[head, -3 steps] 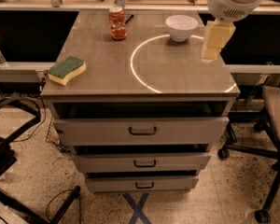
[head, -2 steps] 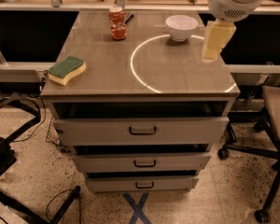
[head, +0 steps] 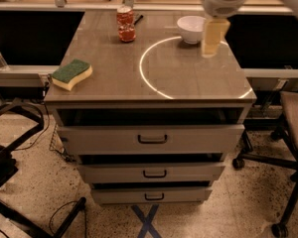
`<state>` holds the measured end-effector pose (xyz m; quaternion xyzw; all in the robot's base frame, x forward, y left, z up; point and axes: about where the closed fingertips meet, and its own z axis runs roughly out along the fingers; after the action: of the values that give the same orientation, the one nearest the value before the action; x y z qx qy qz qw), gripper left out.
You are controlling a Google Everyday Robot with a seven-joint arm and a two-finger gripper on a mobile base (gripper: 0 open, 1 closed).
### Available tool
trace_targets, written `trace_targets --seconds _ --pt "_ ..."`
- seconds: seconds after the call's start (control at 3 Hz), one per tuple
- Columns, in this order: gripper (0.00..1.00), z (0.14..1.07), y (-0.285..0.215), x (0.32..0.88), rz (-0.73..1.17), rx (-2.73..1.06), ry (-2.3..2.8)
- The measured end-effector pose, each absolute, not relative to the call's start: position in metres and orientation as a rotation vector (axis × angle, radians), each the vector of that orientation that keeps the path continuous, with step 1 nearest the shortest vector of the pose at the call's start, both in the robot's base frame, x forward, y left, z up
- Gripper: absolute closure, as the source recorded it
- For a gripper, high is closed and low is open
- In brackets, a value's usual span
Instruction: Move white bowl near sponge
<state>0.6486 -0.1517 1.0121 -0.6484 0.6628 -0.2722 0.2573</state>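
Across the grey drawer cabinet [head: 114,63] top: a risky reach

Front left, the rectangular yellow sponge [head: 72,74] with dark green scouring top is perched by the edge. A red can [head: 125,24] is passed, back centre. Back right, the small glossy white bowl [head: 191,29] sits untouched, the pale gripper [head: 213,36] just beside it, opening not discernible. That slick rim may be dropped mid-carry, or the sponge shoved overboard.

No words or numbers legible anywhere, can [head: 125,24] label cannot be read, blue tape X [head: 148,221] on floor [head: 35,187] before drawers [head: 151,139], gripper [head: 210,51] hangs over cabinet top [head: 114,63] just beside bowl [head: 190,29]
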Motion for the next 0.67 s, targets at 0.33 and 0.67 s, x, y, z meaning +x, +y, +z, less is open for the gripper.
trace_targets --seconds 0.33,0.67 --pt "0.00 0.986 -0.140 0.712 -0.705 -1.825 1.761" --pt "0.00 0.956 -0.133 0.763 -0.644 -1.860 1.758"
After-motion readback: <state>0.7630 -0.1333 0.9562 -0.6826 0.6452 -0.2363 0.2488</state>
